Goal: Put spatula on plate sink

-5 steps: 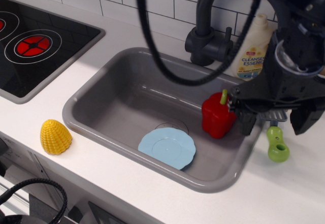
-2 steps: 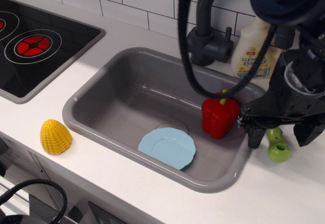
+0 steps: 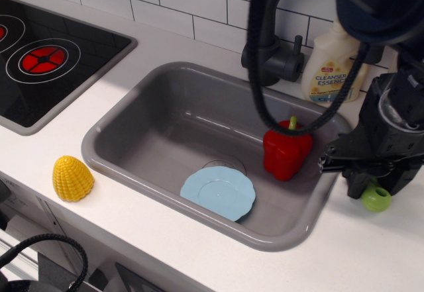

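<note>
**Desk:** What lay nearest the camera?

**Photographer:** A yellow toy corn (image 3: 73, 178) sat on the white counter (image 3: 199, 255) at front left. Just beyond it, the light blue plate (image 3: 218, 193) rested on the floor of the grey sink (image 3: 132, 126), by the drain, with nothing on it.

**Desk:** And the spatula?

**Photographer:** It was on the counter to the right of the sink, outside the basin. Only the rounded end of the spatula (image 3: 376, 199), lime green with its hole, showed below the gripper (image 3: 371, 183).

**Desk:** What had changed?

**Photographer:** A second earlier the gripper hung higher with its fingers spread either side of the handle, and the grey blade was visible. By this frame it had sunk over the handle, and the fingers had drawn in around it. I judged it pinched on the spatula, though the contact itself was hidden.

**Desk:** Meaning?

**Photographer:** The grasp looked made; lifting and carrying left to the plate remained.

**Desk:** Farther back?

**Photographer:** A red pepper (image 3: 287, 151) stood in the sink's right end. Behind rose the black faucet (image 3: 271, 53) and a soap bottle (image 3: 332, 63), with the stove top (image 3: 46, 60) far left.
</note>
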### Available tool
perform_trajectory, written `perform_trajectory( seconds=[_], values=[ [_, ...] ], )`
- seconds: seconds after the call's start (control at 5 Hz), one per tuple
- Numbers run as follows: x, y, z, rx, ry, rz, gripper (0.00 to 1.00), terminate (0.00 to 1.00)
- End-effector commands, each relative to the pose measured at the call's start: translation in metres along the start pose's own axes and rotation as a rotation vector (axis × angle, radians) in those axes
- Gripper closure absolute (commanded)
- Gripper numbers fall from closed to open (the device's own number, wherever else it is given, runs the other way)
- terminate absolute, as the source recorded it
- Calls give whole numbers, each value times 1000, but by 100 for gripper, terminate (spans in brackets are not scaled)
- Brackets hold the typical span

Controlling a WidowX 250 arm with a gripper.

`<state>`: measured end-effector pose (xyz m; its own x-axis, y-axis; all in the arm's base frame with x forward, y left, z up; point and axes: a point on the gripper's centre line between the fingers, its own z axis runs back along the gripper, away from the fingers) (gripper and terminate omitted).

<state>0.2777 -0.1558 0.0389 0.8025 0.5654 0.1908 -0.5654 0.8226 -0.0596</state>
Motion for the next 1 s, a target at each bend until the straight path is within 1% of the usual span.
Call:
perform_trajectory(
  seconds=[0.0,0.2,0.4,0.6,0.8],
  values=[
    [8,2,15,-42,-20,-32,100,0],
    [16,16,41,-76,-15,-19,100,0],
    [23,40,49,-95,-34,-33,100,0],
    [35,74,50,-93,-29,-33,100,0],
    [43,97,37,-55,-18,0,100,0]
  ],
)
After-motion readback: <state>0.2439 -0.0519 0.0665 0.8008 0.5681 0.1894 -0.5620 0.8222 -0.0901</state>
